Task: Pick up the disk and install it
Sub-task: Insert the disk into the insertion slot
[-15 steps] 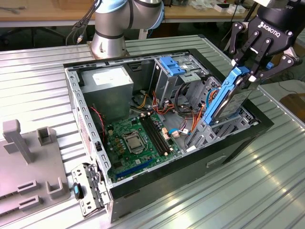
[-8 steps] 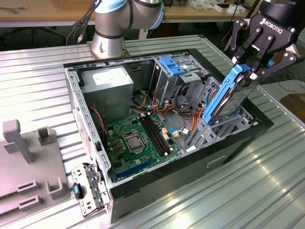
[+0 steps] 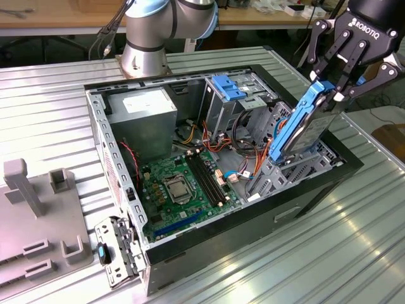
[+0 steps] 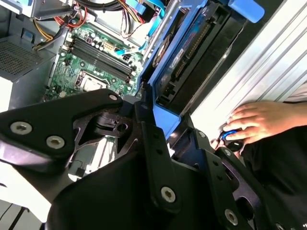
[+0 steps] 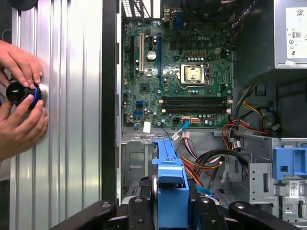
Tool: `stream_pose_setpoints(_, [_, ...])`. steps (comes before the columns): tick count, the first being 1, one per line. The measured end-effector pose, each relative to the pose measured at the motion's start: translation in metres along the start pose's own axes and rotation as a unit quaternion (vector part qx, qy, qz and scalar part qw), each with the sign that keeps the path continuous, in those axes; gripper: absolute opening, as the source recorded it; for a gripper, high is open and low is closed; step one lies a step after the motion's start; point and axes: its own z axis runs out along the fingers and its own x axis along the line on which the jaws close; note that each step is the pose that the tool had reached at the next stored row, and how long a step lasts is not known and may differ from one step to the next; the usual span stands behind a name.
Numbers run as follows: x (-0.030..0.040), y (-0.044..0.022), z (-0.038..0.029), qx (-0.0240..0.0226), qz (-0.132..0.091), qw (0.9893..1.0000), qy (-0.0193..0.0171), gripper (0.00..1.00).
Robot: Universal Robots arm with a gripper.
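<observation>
The disk [image 3: 300,126], a dark slab in bright blue rails, hangs tilted over the open computer case [image 3: 253,228] at the exterior view's right. Its lower end reaches down into the metal drive bay [image 3: 285,166] beside the orange cables. My gripper [image 3: 330,88] is shut on the disk's upper end, with black fingers on both sides. In the second wrist view the disk [image 4: 187,62] runs away from my gripper [image 4: 158,120] toward the case. In the first wrist view the disk's blue rail [image 5: 171,182] sits between the fingers [image 5: 136,211] above the bay.
Inside the case lie the green motherboard [image 3: 183,183], a grey power supply box [image 3: 142,107] and a light-blue bracket [image 3: 229,85]. A grey fixture [image 3: 38,209] stands at the exterior view's left. A person's hands [image 5: 19,96] hold a black knob on the ribbed table beside the case.
</observation>
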Motion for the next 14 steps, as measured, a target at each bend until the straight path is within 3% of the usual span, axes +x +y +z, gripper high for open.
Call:
stream_pose_setpoints(2, [0.0000,0.0000,-0.0009,0.0060,0.000,1.0000,-0.0001,0.37])
stream_pose_setpoints(3, [0.0000,0.0000,-0.0008,0.0067,0.000,1.0000,-0.0001,0.37])
stream_pose_setpoints(14, [0.0000,0.0000,-0.0009,0.0068,0.000,1.0000,-0.0001,0.37])
